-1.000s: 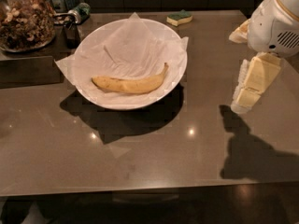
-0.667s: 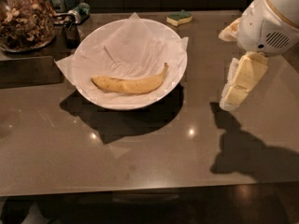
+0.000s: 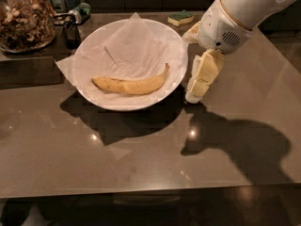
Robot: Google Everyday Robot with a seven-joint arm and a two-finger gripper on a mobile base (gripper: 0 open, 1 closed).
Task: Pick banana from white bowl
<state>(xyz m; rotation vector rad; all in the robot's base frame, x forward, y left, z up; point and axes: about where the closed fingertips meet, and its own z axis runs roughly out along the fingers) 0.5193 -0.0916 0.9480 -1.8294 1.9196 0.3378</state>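
A yellow banana (image 3: 131,84) lies on crinkled white paper inside the large white bowl (image 3: 94,48), its stem pointing up to the right. The bowl stands on the brown table at the upper middle. My gripper (image 3: 197,89) hangs from the white arm (image 3: 240,13) just outside the bowl's right rim, fingers pointing down above the table. It is to the right of the banana's stem end and holds nothing.
A glass jar of nuts (image 3: 21,20) stands at the back left, with a dark cup (image 3: 71,32) and a bottle beside it. A yellow-green sponge (image 3: 181,18) lies behind the bowl. The table's front edge (image 3: 141,192) runs along the bottom.
My arm and gripper have moved left, from well right of the bowl to right beside its right rim. The banana and bowl have not moved.
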